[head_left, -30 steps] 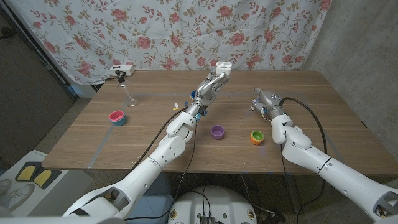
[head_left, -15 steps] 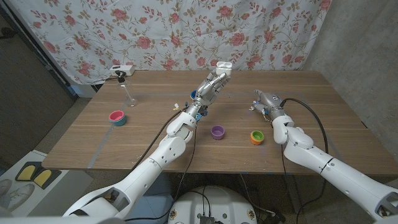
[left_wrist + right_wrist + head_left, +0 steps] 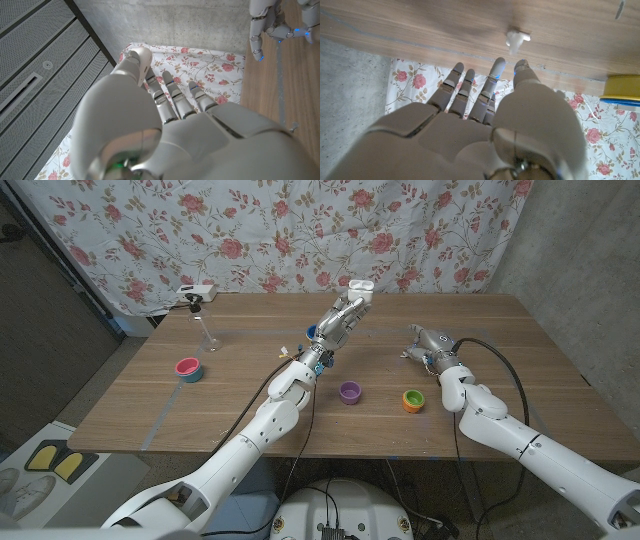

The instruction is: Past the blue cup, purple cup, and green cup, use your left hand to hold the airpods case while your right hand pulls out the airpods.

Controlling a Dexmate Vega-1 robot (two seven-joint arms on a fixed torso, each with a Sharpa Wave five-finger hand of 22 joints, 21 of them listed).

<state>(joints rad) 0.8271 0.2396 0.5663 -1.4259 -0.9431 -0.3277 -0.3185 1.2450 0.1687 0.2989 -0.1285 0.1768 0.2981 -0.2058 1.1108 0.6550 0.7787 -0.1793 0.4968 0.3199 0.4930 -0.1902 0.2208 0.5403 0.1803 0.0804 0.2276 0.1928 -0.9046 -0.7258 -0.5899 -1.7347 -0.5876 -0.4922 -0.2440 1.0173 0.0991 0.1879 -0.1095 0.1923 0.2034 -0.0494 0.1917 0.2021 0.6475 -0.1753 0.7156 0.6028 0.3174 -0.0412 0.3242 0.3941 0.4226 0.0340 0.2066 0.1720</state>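
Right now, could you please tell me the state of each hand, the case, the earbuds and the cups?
left hand: raised above the table, holding the case
case: lid open, held up
right hand: low over the table, holding nothing
earbud: lying on the table, out of the case
purple cup: upright
green cup: upright
pink cup: upright

Table: a brown wooden rectangular table (image 3: 250, 395) with visible grain.
Left part: a small round pink cup with blue outside (image 3: 187, 367); behind it a thin clear glass tube (image 3: 208, 330) stands upright.
Middle front: a small purple cup (image 3: 349, 392).
Right of it: a small green cup with orange rim (image 3: 413, 400), near the purple one.
Other item: a small white earbud-like piece (image 3: 516, 39) lies on the wood.
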